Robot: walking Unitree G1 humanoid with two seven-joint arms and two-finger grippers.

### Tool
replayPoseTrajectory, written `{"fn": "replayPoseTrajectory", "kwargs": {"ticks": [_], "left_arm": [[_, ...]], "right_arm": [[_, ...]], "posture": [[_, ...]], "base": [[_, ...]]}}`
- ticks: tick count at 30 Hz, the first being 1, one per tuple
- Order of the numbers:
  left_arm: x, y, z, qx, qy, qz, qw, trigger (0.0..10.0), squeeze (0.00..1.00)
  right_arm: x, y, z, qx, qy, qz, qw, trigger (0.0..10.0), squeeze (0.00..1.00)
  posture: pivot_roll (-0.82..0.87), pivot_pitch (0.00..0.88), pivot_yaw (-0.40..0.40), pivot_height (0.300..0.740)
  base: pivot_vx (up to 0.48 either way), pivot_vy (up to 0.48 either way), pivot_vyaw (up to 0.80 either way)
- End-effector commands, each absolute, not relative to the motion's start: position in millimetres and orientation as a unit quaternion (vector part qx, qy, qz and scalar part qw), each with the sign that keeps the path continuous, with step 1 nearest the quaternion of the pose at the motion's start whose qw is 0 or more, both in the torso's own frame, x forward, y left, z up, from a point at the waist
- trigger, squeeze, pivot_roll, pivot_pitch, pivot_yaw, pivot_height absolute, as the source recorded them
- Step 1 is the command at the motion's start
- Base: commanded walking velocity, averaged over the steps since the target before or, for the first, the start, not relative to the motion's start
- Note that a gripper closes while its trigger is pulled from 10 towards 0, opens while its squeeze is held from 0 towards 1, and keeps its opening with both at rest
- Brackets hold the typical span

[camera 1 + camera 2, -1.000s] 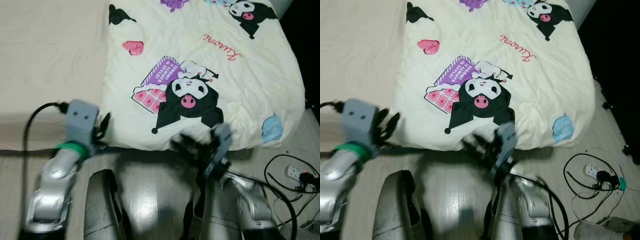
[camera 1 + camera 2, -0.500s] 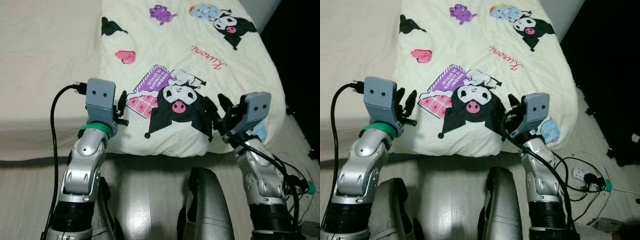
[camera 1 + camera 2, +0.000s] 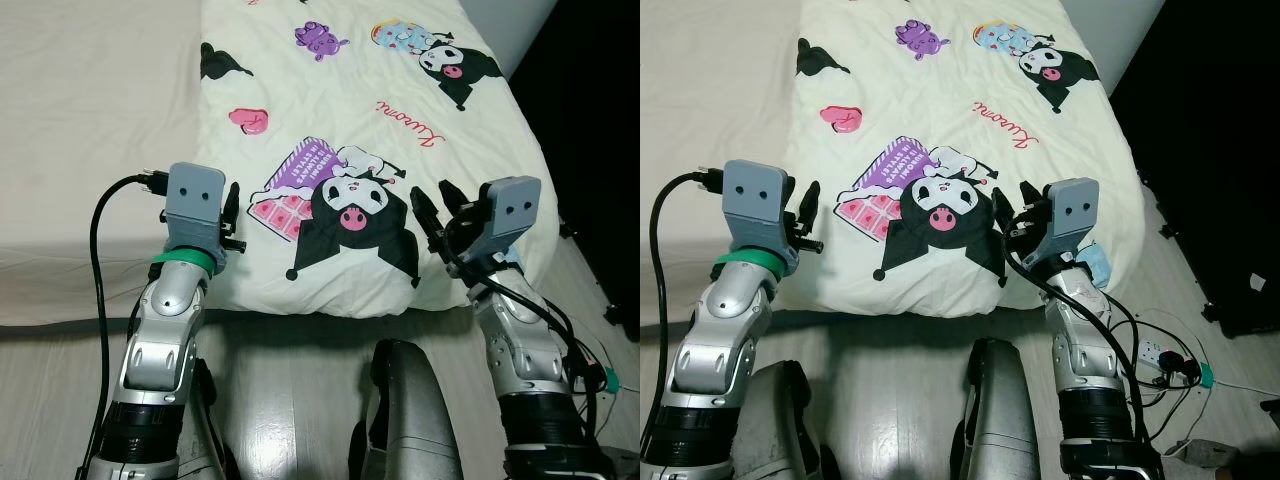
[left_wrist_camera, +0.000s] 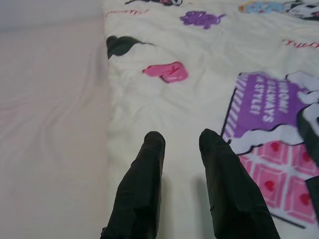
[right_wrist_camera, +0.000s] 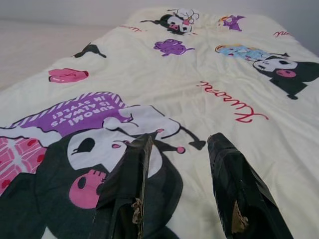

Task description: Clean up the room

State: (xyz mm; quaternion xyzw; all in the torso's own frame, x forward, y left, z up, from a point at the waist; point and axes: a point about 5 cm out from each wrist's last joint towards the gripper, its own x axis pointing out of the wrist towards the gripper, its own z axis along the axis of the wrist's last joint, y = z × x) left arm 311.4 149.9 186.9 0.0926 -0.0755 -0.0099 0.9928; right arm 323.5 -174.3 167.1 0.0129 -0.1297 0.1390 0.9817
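A cream blanket [image 3: 350,110] with black, purple and pink cartoon prints lies spread over the right half of the bed, its near edge hanging over the bedside. My left gripper [image 3: 231,214] is raised over the blanket's left edge; in the left wrist view the gripper [image 4: 179,140] is open just above the cloth, holding nothing. My right gripper [image 3: 437,212] hovers over the blanket's near right part, beside the large black cartoon figure [image 3: 355,215]. In the right wrist view that gripper [image 5: 182,140] is open and empty.
The bare beige sheet [image 3: 90,140] covers the bed's left half. Pale wooden floor [image 3: 290,390] lies between me and the bedside. A white power strip with black cables [image 3: 1160,355] lies on the floor at the right, beside a dark area.
Both arms have risen a little from the bed's near edge to above the blanket's near part. The camera has tilted up, so more of the blanket shows.
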Motion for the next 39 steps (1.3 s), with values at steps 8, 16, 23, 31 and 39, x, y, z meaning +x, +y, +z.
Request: {"fn": "replayPoseTrajectory", "kwargs": {"ticks": [8, 16, 23, 31, 39], "left_arm": [[312, 137, 178, 0.093, -0.068, -0.029, 0.993, 10.0, 0.0], [314, 134, 179, 0.091, -0.071, -0.035, 0.993, 10.0, 0.0], [316, 130, 180, 0.09, -0.075, -0.043, 0.992, 10.0, 0.0], [317, 124, 181, 0.088, -0.078, -0.054, 0.992, 10.0, 0.0], [317, 121, 180, 0.087, -0.078, -0.061, 0.991, 10.0, 0.0]], "right_arm": [[324, -179, 161, 0.012, -0.124, 0.126, 0.984, 10.0, 0.0], [327, -180, 158, 0.008, -0.116, 0.117, 0.986, 10.0, 0.0], [328, -181, 157, -0.002, -0.117, 0.119, 0.986, 10.0, 0.0], [328, -183, 154, 0.0, -0.117, 0.113, 0.987, 10.0, 0.0], [328, -184, 152, 0.0, -0.116, 0.109, 0.987, 10.0, 0.0]], "posture": [[-0.01, 0.055, -0.034, 0.571], [-0.01, 0.042, -0.029, 0.591], [-0.02, 0.034, -0.024, 0.621], [-0.02, 0.029, -0.019, 0.661], [-0.02, 0.028, -0.016, 0.706]], "base": [[0.0, 0.0, 0.0], [0.0, 0.0, 0.0], [0.0, 0.0, 0.0], [0.0, 0.0, 0.0], [0.0, 0.0, 0.0]]}}
